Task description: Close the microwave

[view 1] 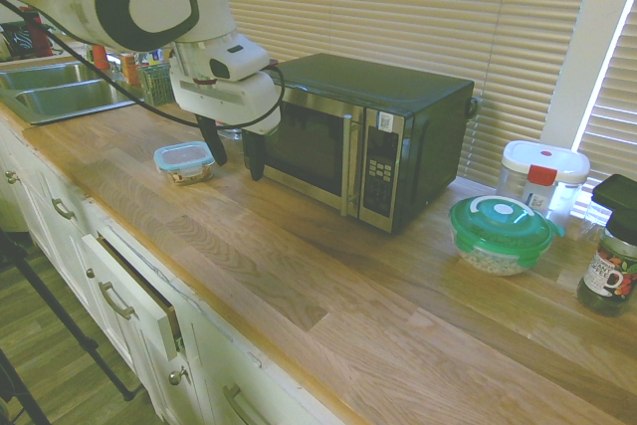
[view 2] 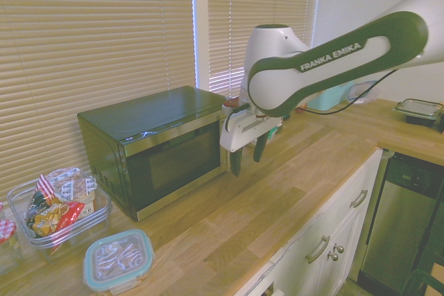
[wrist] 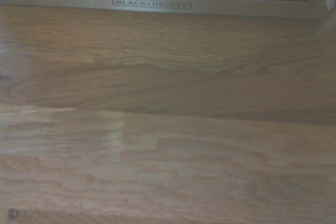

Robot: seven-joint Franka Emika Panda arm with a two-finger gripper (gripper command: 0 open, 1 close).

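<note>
The black microwave stands on the wooden counter against the blinds. Its dark glass door lies flush with the steel front, with the silver handle beside the button panel. My gripper hangs just in front of the door's middle. It points down at the counter and is open, with nothing between the fingers. The wrist view shows bare counter boards and the door's lower steel trim with its brand badge.
A blue-lidded container sits well away from the gripper. A green-lidded bowl, a white tub and a jar stand past the button panel. A sink is beyond the arm. A drawer below stands ajar.
</note>
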